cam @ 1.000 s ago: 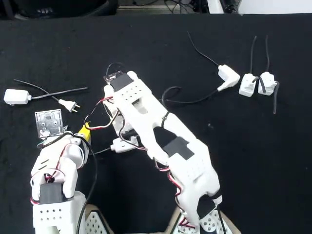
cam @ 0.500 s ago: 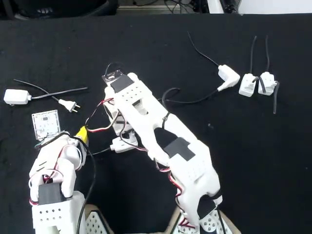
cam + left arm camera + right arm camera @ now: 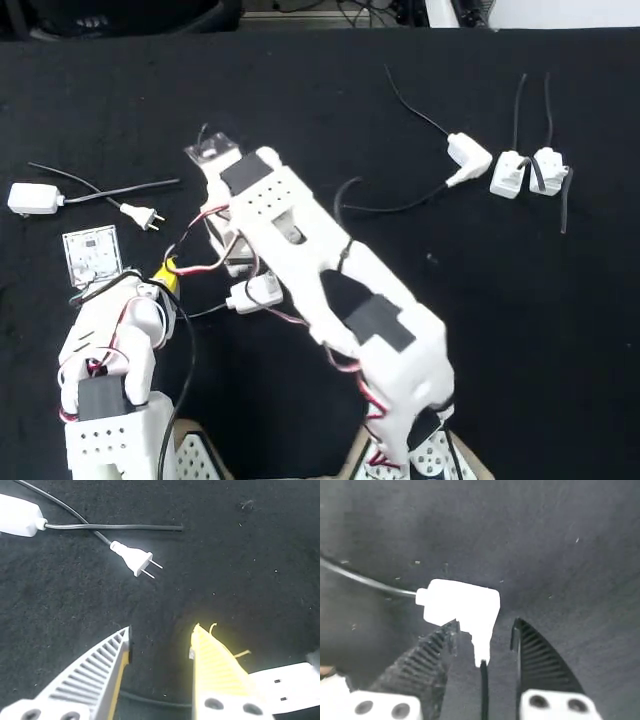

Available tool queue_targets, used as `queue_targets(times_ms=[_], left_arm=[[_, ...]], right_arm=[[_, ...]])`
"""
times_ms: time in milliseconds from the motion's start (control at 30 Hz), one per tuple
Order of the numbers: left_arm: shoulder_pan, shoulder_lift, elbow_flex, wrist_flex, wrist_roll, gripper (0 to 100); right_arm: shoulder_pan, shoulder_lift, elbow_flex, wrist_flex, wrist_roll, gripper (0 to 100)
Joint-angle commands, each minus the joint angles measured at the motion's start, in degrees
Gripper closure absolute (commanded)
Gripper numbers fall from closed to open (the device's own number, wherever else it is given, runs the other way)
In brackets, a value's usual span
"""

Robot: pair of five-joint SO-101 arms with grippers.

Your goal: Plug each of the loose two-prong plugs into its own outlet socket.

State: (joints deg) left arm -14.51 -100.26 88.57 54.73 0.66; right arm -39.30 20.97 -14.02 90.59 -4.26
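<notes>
Left end effector (image 3: 160, 629): fingers spread, holding nothing.
Two-prong plug (image 3: 131, 557): loose on the desk (image 3: 240, 570) just ahead of it, prongs bare. A white block (image 3: 17, 516) lies farther off.
Right end effector (image 3: 485, 622): spread, with a white angled plug (image 3: 462, 605) lying between its fingertips.
High view: well beyond the right end effector, another angled plug (image 3: 467, 158) and two white sockets (image 3: 508, 173) side by side.
Change: the right arm has swung toward the left arm over the last second.

The right arm (image 3: 290, 225) has swung its wrist end closer to the small two-prong plug (image 3: 147, 215), the white angled plug (image 3: 255, 293) beneath it has stayed where it was, and the left arm (image 3: 105, 330) has edged away from it.
</notes>
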Motion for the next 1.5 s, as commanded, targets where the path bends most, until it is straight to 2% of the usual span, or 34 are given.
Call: queue_targets(times_ms=[0, 100, 367, 600, 733, 833, 967, 1467], left_arm=[[-0.8, -0.6, -3.9, 0.0, 0.5, 80], [-3.9, -0.6, -4.4, 0.1, 0.7, 80], [-13.9, -0.6, -5.1, -1.8, 9.1, 80], [-14.8, -0.6, -5.3, -1.8, 9.8, 80], [-18.3, -0.6, -5.4, -2.5, 10.3, 80], [-22.3, -0.6, -5.4, -2.9, 14.2, 80], [-25.6, -0.6, -6.6, -2.5, 15.5, 80], [-25.6, -0.6, -6.7, -2.5, 15.6, 80]], right_arm=[[-0.4, -7.6, -0.7, -0.6, 7.1, 83.6], [-0.4, -10.9, -1.6, -1.0, 14.8, 83.6], [-0.7, -16.7, -1.9, 0.2, 37.5, 83.6], [-4.5, -17.5, 7.1, 0.1, 50.3, 83.6], [-6.8, -17.5, 12.6, -2.2, 52.5, 83.6], [-6.9, -17.1, 17.5, -6.7, 52.6, 83.6], [-6.9, -17.1, 24.9, -12.2, 54.6, 83.5], [-7.6, -16.9, 40.1, -30.9, 57.9, 83.6]])
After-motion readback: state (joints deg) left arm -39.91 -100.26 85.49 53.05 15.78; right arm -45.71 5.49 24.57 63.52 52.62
